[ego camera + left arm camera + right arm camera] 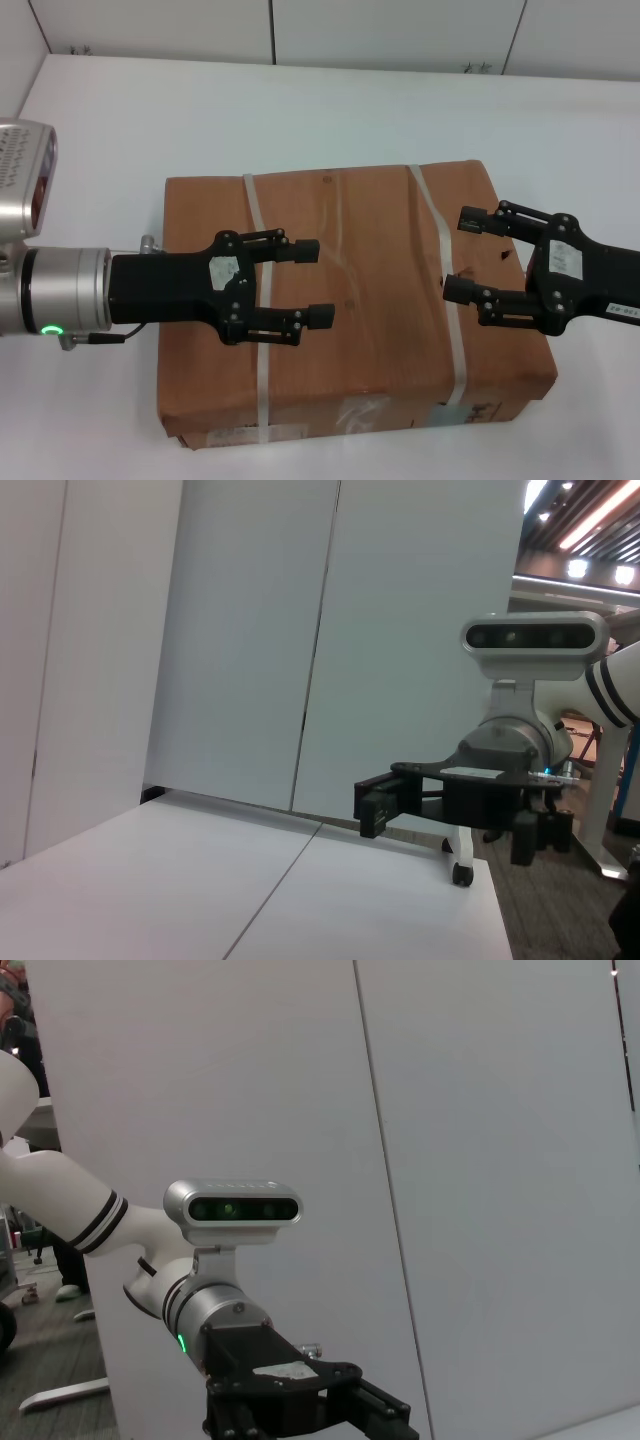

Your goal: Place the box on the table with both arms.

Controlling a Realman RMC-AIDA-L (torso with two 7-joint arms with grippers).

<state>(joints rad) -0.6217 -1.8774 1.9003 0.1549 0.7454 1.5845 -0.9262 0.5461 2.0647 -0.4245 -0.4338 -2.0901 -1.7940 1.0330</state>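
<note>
The box [350, 300] is a large, flat, brown cardboard one lying on the white bench [300, 110], nearer the near edge than the far one. Two whitish straps [258, 330] cross its top from far to near, a strip of clear tape runs down the middle between them, and white labels sit on its near side face.

In the head view, the left gripper [310, 283] reaches in from the left above the left half of the box, its fingers spread wide with nothing between them. The right gripper [463, 253] comes in from the right above the right half, beside the right strap, also wide and empty. Whether either touches the cardboard cannot be told.

The wrist views show no box. The left wrist view shows the right gripper [375, 805] from the side, with its arm's grey camera above it, the bench top and white wall panels [250, 630] behind. The right wrist view shows the left arm's camera, its green ring light and the base of the left gripper [300, 1400].
</note>
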